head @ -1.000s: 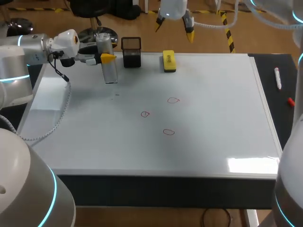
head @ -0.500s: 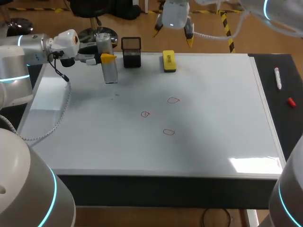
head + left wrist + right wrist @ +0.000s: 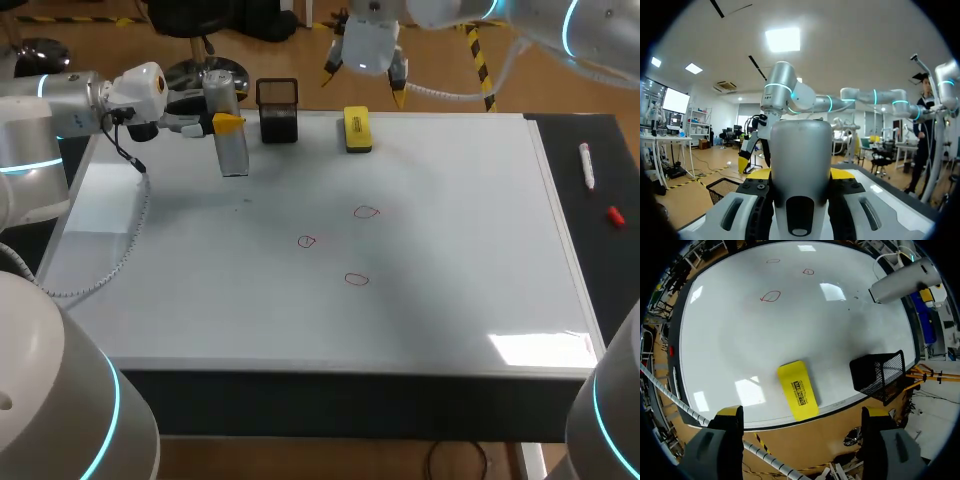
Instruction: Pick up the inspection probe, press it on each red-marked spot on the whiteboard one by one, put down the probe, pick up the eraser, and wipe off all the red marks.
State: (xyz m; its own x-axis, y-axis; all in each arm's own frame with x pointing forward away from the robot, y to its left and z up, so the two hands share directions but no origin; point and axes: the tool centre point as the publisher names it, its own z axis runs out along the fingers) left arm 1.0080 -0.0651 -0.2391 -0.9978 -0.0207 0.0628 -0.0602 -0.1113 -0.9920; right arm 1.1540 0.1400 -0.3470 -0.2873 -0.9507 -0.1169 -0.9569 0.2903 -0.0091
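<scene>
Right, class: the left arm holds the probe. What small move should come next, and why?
Probably bring the open right gripper to the eraser. The left jaws are shut on the probe near the far left corner of the whiteboard, all three marks lie mid-board, not yet wiped, and the eraser lies untouched.

Dark table [image 3: 604, 190], overhead-light glare

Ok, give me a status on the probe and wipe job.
Done: the left gripper is shut on the probe, raised near the whiteboard's far left corner. In hand: pressing, not begun; the three red marks lie away from it. Left: setting the probe down and wiping; the eraser lies ahead of the open right gripper.
</scene>
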